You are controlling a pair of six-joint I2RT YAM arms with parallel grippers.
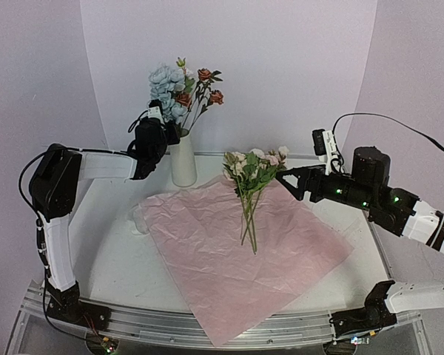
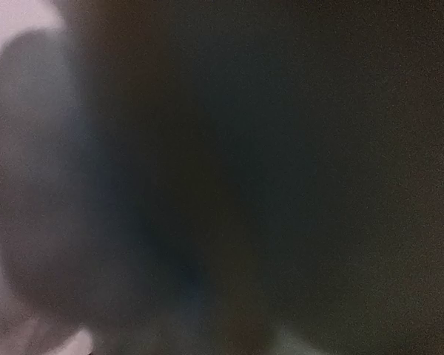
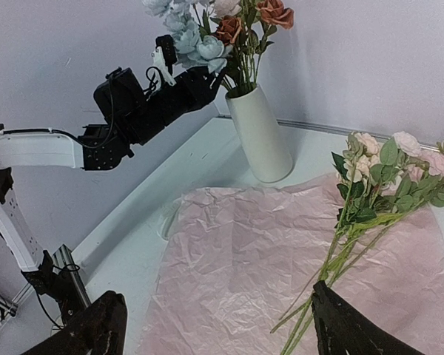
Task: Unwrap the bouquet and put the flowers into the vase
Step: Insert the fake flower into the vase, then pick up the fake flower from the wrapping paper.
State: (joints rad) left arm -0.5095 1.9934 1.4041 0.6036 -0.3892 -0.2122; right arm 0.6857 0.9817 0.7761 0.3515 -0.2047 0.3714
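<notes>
At the vase (image 1: 183, 161) mouth, our left gripper (image 1: 165, 133) sits right by the stems of the blue & rust flowers (image 1: 179, 85) standing in it. We can't tell how far it's open, and snagging a stem on pulling away could tip the vase. Our right gripper (image 1: 287, 185) gapes wide & empty beside the pink bunch (image 1: 251, 174) lying on the paper (image 1: 229, 266). A shallow pinch there may scatter the stems.

Left claw (image 1: 170, 134), wrist view: all dark blur

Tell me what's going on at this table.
Two robot arms are filling a vase from an unwrapped bouquet. In it stand blue and rust-orange flowers, with the left gripper by their stems. The pink paper lies spread flat, a bunch of pink and cream roses lying on it. The right gripper hovers open beside those blooms.
</notes>
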